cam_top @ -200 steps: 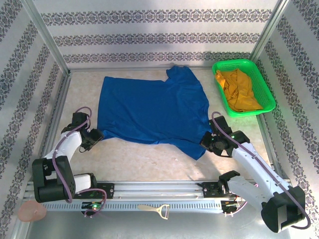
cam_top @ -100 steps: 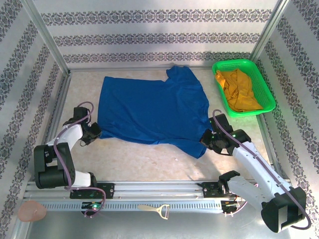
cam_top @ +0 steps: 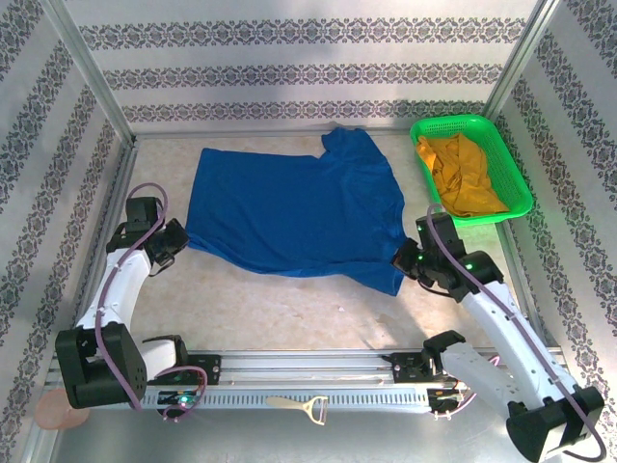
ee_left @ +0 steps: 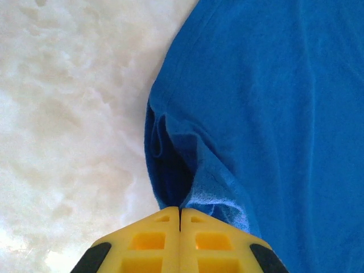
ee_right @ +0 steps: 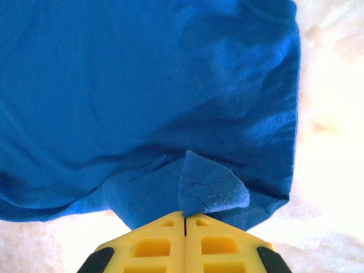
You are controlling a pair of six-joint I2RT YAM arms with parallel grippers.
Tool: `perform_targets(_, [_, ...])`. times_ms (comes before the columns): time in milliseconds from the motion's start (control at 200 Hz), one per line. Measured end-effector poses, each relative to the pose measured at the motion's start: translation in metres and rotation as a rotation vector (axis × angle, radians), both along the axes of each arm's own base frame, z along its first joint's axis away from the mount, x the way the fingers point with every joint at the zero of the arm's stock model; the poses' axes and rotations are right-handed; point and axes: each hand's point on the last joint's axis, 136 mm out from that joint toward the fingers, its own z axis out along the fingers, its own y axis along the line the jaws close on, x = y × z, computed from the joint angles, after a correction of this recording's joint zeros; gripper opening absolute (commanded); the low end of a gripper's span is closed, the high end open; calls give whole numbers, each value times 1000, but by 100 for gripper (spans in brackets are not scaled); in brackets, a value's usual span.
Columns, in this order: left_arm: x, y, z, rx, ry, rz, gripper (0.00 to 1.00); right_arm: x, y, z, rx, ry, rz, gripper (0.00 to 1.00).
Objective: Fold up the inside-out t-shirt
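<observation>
your left gripper (ee_left: 180, 211) pinches the t-shirt (cam_top: 289, 207) at its near-left edge, jaws shut. right gripper (ee_right: 185, 215) clamps a thin tuft at the near-right corner. uneven lifting may slip that bite. the t-shirt is spread out, its near edge lifted off the table (cam_top: 289, 309); the green basket (cam_top: 424, 125) beyond could snag it.

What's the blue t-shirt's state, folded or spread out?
Spread out: the t-shirt is open, left gripper and right gripper holding its near corners up off the table.

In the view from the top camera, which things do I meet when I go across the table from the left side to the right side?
left hand → inside-out t-shirt → right hand → green basket
</observation>
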Motion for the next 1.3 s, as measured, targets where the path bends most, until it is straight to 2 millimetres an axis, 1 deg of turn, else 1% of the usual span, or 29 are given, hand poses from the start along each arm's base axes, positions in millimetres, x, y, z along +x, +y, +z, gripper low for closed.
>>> perform_targets(20, [-1, 0, -1, -1, 4, 1, 49, 0, -1, 2, 2, -6, -5, 0])
perform_targets(45, [-2, 0, -2, -3, 8, 4, 56, 1, -2, 3, 4, -12, -10, 0])
perform_targets(125, [-5, -1, -5, -7, 18, 7, 71, 0, -4, 5, 5, -20, -15, 0])
perform_targets(160, [-8, -1, -8, -12, 25, 12, 74, 0, -4, 5, 5, -18, -14, 0])
perform_targets(255, [-13, -2, -14, -17, 47, 20, 79, -4, -4, 1, 6, -13, -11, 0])
perform_targets(375, [-14, -2, -17, -24, 66, 28, 79, -11, -5, -12, 4, 15, -8, 0])
perform_targets(505, [-9, 0, -29, -33, 134, 30, 79, -15, -5, -23, 1, 46, -4, 0])
perform_targets(649, [-2, 1, -47, -37, 206, 14, 78, -17, -4, -28, 1, 65, 1, 0])
perform_targets(814, [14, 4, -55, -25, 237, -22, 75, -13, -3, -30, 1, 71, 3, 0])
perform_targets(954, [25, 6, -63, -14, 258, -56, 67, -12, -2, -30, 3, 67, 4, 0])
perform_targets(1014, [25, 6, -68, -11, 274, -69, 63, -12, -2, -30, 5, 66, 5, 0])
perform_targets(1089, [25, 6, -74, -9, 293, -84, 61, -11, -1, -30, 8, 65, 6, 0])
perform_targets(1184, [24, 6, -82, -10, 317, -98, 56, -11, -1, -30, 10, 66, 8, 0])
perform_targets(1304, [27, 7, -83, -3, 316, -113, 48, -11, -1, -30, 10, 66, 8, 0])
